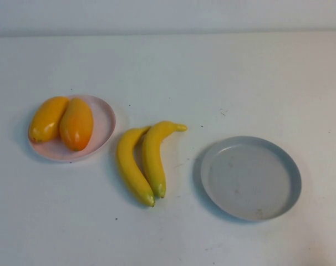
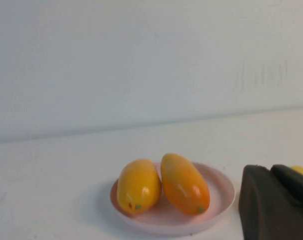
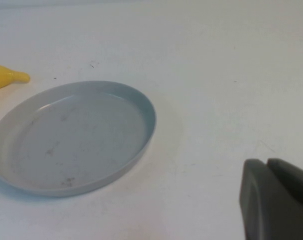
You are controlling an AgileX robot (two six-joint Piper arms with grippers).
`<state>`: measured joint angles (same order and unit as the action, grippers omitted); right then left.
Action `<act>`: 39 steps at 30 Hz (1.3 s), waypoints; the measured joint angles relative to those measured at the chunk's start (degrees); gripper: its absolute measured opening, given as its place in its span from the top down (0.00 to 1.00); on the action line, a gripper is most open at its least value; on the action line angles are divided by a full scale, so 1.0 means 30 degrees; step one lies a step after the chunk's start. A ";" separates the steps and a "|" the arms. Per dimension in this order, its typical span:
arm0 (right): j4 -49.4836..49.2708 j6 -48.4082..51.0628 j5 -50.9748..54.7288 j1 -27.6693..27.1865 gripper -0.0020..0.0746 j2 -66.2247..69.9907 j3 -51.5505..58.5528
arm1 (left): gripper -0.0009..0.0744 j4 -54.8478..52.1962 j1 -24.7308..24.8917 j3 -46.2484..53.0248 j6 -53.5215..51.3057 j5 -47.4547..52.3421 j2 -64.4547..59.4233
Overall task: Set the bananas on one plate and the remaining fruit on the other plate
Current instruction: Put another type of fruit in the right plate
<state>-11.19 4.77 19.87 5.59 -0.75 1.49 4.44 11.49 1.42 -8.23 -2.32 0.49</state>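
Observation:
Two yellow bananas [image 1: 143,160] lie side by side on the table between the plates. Two orange-yellow mango-like fruits [image 1: 62,122] lie together on the pale pink plate [image 1: 105,119] at the left. The grey-blue plate [image 1: 251,178] at the right holds nothing. No gripper shows in the high view. In the left wrist view, my left gripper [image 2: 271,169] is shut and empty, beside the pink plate [image 2: 221,192] with the fruits [image 2: 184,184]. In the right wrist view, my right gripper [image 3: 266,162] is shut and empty, apart from the grey-blue plate [image 3: 76,135]; a banana tip [image 3: 6,77] shows beyond it.
The white table [image 1: 212,72] meets a pale back wall [image 1: 168,14]. A sliver of banana [image 2: 302,171] shows behind the left gripper's fingers.

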 joint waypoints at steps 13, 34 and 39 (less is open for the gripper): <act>0.0000 0.0000 0.0000 0.0000 1.00 0.0000 0.0000 | 0.99 -0.0189 -0.1600 0.0000 0.1201 0.6525 0.0043; 0.0000 0.0000 0.0000 0.0000 1.00 0.0000 0.0000 | 0.99 -0.0232 -0.3157 0.0000 0.1528 0.7943 0.0043; 0.0000 0.0000 0.0000 0.0000 1.00 0.0000 0.0000 | 0.99 -0.0260 -0.3157 0.0000 0.1528 0.7943 0.0043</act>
<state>-11.19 4.77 19.87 5.59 -0.75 1.49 3.66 2.02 1.42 -3.65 21.51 0.61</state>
